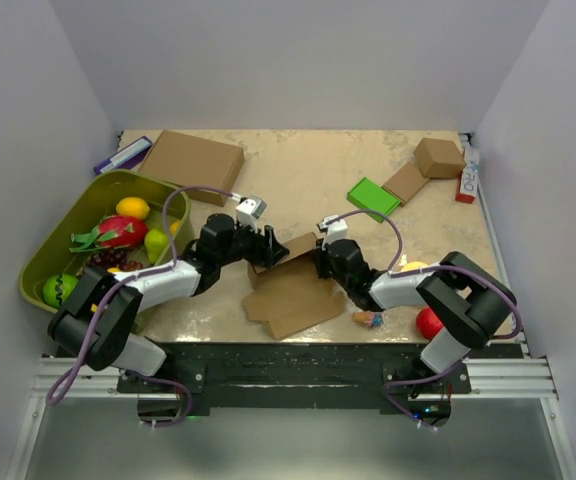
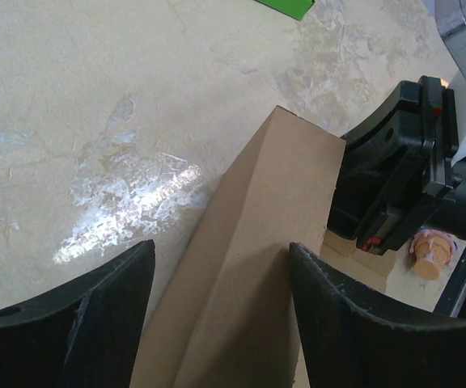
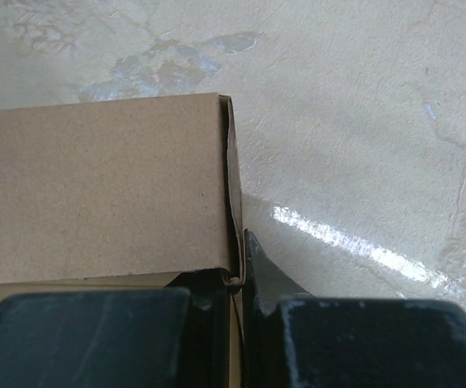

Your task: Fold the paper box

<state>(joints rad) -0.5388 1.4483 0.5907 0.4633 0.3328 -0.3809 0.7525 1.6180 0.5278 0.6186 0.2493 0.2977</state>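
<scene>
The paper box (image 1: 293, 290) lies half-folded at the middle of the counter's (image 1: 308, 170) near edge, with one wall raised. The left claw (image 2: 221, 267) stands open astride that wall's ridge, and bare counter shows beside its left finger. The right claw (image 3: 237, 303) is closed, pinching the wall's end edge. Open counter stretches toward 12 o'clock. A green card (image 1: 373, 197) lies at 1 o'clock and a fruit tray (image 1: 36, 262) at 9.
</scene>
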